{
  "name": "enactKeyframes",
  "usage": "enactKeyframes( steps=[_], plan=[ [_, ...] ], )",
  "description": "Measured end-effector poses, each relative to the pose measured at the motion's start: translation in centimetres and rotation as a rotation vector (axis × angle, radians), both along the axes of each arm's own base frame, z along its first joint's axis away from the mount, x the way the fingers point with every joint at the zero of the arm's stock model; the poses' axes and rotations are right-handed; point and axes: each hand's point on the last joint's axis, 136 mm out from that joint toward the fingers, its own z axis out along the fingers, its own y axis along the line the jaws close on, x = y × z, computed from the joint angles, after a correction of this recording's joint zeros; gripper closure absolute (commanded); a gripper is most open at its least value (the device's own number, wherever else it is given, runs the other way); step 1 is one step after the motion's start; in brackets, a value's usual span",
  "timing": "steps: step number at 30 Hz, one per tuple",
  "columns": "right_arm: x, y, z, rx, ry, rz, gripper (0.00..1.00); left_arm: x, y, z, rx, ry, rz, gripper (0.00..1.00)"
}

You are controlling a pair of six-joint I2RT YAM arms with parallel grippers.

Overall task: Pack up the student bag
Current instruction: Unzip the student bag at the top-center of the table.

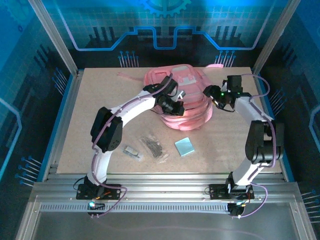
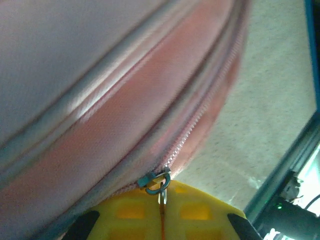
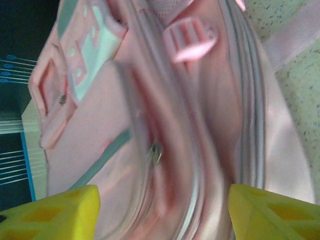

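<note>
At the student bag [image 1: 190, 116] zip, left gripper [image 2: 162, 195] pinches the zip pull [image 2: 156, 181], right gripper [image 3: 163, 200] spread over the fabric; best pull steadily along the track, bag held taut.

Blue-lit backdrop, wrist views motion-blurred

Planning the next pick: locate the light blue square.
In the top view, the light blue square lies just nearer than the student bag, right of the dark packet.

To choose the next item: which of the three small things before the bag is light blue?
The flat square piece, rightmost; the left packet and middle packet look clear.
</note>
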Motion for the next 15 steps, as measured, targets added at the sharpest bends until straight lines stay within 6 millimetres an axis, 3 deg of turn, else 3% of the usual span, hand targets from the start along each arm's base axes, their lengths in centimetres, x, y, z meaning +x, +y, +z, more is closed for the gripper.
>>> enactKeyframes(
  steps=[4, 7, 10, 11, 13, 15],
  plan=[
    [-2.7, 0.9, 0.9, 0.056, -0.014, 0.001, 0.26, 0.8, -1.6, 0.4, -0.033, 0.016, -0.007, 1.0],
    [-3.8, 2.3, -0.3, 0.092, 0.015, 0.002, 0.26, 0.8, -1.7, 0.5, -0.035, 0.022, -0.011, 1.0],
    [-3.4, 4.2, -1.6, 0.118, 0.041, 0.016, 0.32, 0.6, -1.6, 0.4, -0.032, 0.029, -0.012, 1.0],
    [-3.1, 4.7, -2.1, 0.123, 0.05, 0.021, 0.4, 0.6, -1.6, 0.4, -0.031, 0.031, -0.012, 1.0],
    [-2.3, 5.6, -3.3, 0.119, 0.073, 0.024, 0.73, 0.5, -1.5, 0.1, -0.027, 0.036, -0.012, 1.0],
    [-1.7, 6.3, -4.5, 0.121, 0.103, 0.024, 1.0, 0.4, -1.2, -0.7, -0.012, 0.041, -0.006, 1.0]
  ],
)
